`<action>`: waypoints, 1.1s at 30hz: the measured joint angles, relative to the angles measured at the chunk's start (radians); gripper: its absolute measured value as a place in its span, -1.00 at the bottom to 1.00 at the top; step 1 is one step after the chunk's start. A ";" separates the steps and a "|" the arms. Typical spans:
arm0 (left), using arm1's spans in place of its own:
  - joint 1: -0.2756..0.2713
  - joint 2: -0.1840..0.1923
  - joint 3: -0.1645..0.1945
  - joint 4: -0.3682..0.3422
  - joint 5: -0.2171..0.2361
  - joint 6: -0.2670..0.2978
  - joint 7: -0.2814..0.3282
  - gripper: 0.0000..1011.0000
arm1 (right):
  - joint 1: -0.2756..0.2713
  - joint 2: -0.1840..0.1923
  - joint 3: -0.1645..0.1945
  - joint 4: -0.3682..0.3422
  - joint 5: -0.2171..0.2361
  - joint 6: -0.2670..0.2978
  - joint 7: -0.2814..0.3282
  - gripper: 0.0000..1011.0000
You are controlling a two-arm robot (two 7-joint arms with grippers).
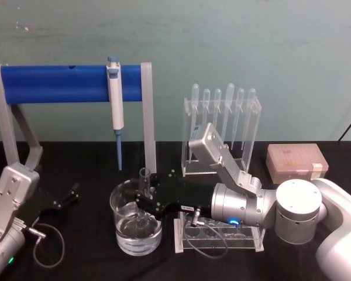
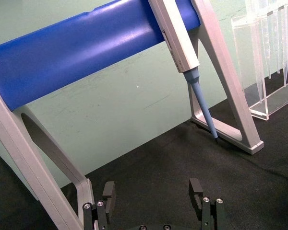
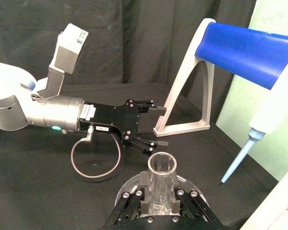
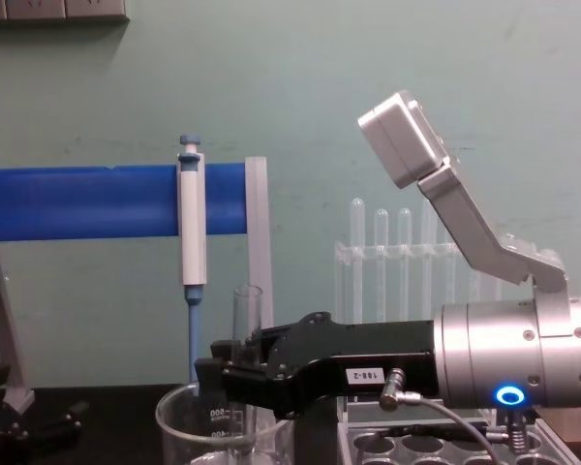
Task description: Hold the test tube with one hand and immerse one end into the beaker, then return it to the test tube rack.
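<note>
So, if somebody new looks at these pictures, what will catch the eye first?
First the right gripper, which grips the clear test tube upright with its lower end down inside the beaker, front and centre. Next, the big blue bar behind, with the pipettor hanging from it. The left gripper rests open, off to the left.

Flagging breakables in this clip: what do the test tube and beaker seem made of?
Test tube, in the right gripper: clear colourless glass by its look, glossy, fully see-through. Beaker: likely glass too, clear, with a shiny rim and white printed marks; clear plastic cannot be ruled out.
</note>
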State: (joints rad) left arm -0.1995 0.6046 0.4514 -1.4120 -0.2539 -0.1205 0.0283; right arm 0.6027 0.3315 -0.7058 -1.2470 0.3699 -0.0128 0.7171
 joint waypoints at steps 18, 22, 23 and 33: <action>0.000 0.000 0.000 0.000 0.000 0.000 0.000 0.98 | 0.022 0.023 0.025 -0.062 0.028 0.032 0.021 -0.55; 0.000 0.000 0.000 0.000 0.000 0.000 0.000 0.98 | 0.034 0.031 0.029 -0.085 0.046 0.055 0.025 -0.55; 0.000 0.000 0.000 0.000 0.000 0.000 0.000 0.98 | 0.036 0.034 0.030 -0.091 0.049 0.059 0.025 -0.55; 0.000 0.000 0.000 0.000 0.000 0.000 0.000 0.98 | 0.053 0.091 0.048 -0.207 0.089 0.120 0.012 -0.55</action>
State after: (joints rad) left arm -0.1996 0.6046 0.4514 -1.4120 -0.2539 -0.1205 0.0283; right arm 0.6556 0.4222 -0.6574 -1.4538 0.4584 0.1072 0.7292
